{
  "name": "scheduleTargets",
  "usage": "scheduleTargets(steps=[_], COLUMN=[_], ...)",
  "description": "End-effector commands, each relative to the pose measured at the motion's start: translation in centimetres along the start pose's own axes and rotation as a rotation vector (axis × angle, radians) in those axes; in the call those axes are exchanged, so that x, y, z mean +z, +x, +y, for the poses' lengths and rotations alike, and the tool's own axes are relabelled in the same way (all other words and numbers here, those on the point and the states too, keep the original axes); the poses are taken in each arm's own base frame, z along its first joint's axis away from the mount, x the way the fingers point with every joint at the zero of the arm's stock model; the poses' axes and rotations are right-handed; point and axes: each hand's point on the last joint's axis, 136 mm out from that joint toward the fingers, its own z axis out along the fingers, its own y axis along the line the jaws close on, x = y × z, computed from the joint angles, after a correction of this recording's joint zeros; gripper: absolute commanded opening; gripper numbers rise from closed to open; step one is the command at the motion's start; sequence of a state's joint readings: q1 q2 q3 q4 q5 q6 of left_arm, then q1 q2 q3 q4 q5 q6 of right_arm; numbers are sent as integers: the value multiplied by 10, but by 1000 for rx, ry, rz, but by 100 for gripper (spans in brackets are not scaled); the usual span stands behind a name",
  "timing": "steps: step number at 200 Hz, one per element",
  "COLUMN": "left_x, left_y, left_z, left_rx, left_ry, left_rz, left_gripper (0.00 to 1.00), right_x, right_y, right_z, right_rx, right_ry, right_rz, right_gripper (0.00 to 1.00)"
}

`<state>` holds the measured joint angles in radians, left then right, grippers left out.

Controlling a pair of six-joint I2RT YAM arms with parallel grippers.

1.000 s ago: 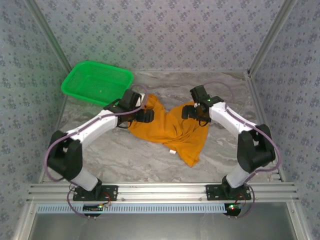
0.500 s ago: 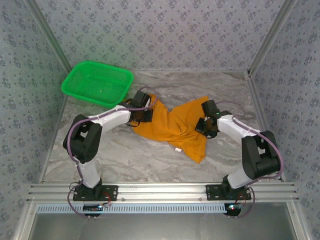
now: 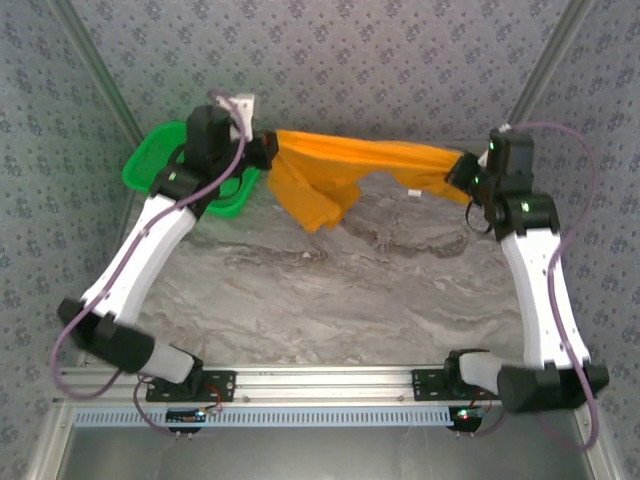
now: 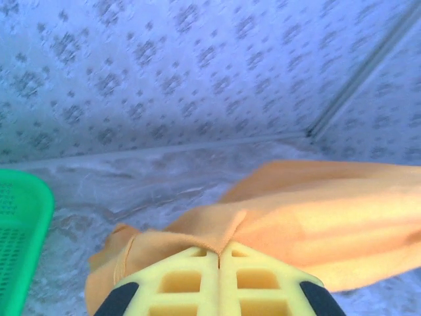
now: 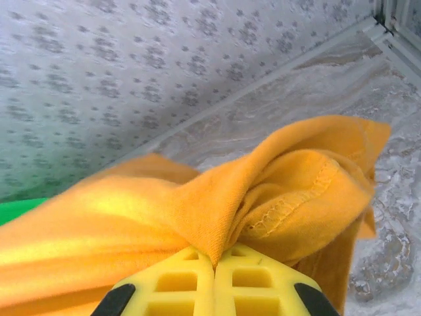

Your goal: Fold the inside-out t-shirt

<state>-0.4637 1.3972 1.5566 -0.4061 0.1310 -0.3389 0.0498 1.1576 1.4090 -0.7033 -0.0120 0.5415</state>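
Near edge: both arm bases on the rail, with the grey marbled surface (image 3: 330, 290) beyond them. Farther back, both arms reached up and outward. The left tool (image 3: 272, 148) was closed tight on the orange-yellow short-sleeved cloth t-shirt (image 3: 350, 160). Its wrist view showed yellow fingers (image 4: 177, 283) pressed together with a fold of fabric caught at the tips. The right tool (image 3: 458, 172) was likewise clamped shut on the opposite end, a stitched hem bunched over its fingers (image 5: 256, 280). The shirt hung stretched between the two tools, raised toward the back wall. A loose flap drooped near the left end; whether it touched the surface could not be told. A green plastic mesh basket (image 3: 150, 165) sat far left, partly behind the left arm. Judged step: spreading the garment in the air before laying it flat. The next move probably calls for lowering both ends together under even tension, so the cloth lands smooth. The drooping flap could tuck under.
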Motion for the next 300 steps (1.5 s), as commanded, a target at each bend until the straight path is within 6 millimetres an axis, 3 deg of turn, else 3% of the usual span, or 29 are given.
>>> scheduleTargets(steps=[1,12,20,33,45,63,81,99,126,168,181,186,225,251,275,300], left_x=[2,1,-5,-17,-28,-34,-23,5,66,157,182,192,260,296,317,332], left_y=[95,157,190,234,252,249,233,226,230,210,200,199,190,206,223,242], left_z=[23,34,36,41,45,49,48,49,53,61,63,68,98,118,129,128], left_rx=[-95,-146,-183,-204,-195,-141,-69,-44,-70,-58,-37,-32,4,4,-6,-102], left_ry=[-21,-19,6,15,4,-12,-20,-40,-59,-98,-107,-128,-271,-339,-359,-273], left_rz=[152,229,276,361,401,390,384,433,527,513,494,489,443,463,488,520], left_gripper=[15,29,39,59,67,77,84,85,86,89,89,89,93,94,91,78], right_x=[11,14,13,8,9,22,42,71,107,146,157,161,193,215,241,264], right_y=[100,153,191,219,229,217,192,174,156,109,106,90,76,77,74,75], right_z=[-75,-105,-124,-140,-143,-132,-119,-107,-110,-158,-175,-176,-210,-228,-232,-243], right_rx=[22,51,77,85,92,75,58,37,18,66,122,141,196,273,286,253], right_ry=[217,282,320,362,355,317,308,288,325,411,421,417,465,485,460,483], right_rz=[229,335,422,489,511,501,489,492,494,371,362,323,307,335,354,376], right_gripper=[8,29,45,53,55,60,62,64,65,67,68,68,69,69,69,61])
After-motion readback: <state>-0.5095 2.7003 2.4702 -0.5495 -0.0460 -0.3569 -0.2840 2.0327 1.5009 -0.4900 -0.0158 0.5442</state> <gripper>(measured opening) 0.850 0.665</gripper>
